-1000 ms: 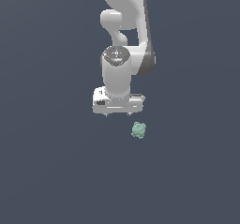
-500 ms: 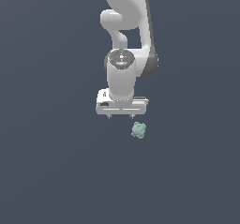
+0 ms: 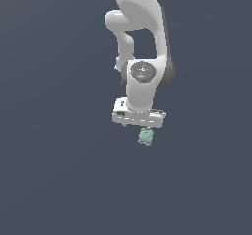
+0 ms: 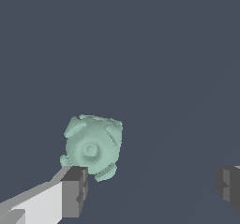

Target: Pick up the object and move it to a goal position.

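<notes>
The object is a small lumpy pale mint-green blob lying on the dark grey floor. In the exterior view my white gripper hangs just above it, its body stopping short of the blob's upper edge. In the wrist view the blob lies close to one grey fingertip; the other fingertip stands far from it. The gripper is open and empty, with the blob off to one side of the gap, not between the pads.
The floor is a plain dark grey surface. The white arm rises above the gripper toward the top of the exterior view. No other object shows.
The gripper has come down and moved toward the exterior view's right, closing on the blob. The blob has not moved.
</notes>
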`<state>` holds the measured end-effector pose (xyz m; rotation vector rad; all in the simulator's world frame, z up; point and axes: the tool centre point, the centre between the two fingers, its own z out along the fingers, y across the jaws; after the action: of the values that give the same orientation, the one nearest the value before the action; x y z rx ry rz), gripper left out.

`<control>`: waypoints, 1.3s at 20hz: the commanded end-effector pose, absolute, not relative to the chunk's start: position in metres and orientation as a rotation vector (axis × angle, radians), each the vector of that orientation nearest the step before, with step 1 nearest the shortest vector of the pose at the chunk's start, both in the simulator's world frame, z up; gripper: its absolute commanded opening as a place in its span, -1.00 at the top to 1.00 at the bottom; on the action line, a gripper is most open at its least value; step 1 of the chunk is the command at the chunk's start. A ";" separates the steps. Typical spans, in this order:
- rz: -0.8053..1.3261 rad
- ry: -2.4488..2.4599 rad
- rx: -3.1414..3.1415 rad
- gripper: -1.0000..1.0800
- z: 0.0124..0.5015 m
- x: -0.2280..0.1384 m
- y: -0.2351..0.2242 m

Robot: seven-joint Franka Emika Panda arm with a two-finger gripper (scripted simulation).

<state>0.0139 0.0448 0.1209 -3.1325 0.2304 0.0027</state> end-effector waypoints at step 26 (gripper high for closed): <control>0.001 0.503 -3.101 -0.92 0.071 0.017 0.096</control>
<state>0.0177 0.0963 0.0776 -3.1007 0.5023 -0.0016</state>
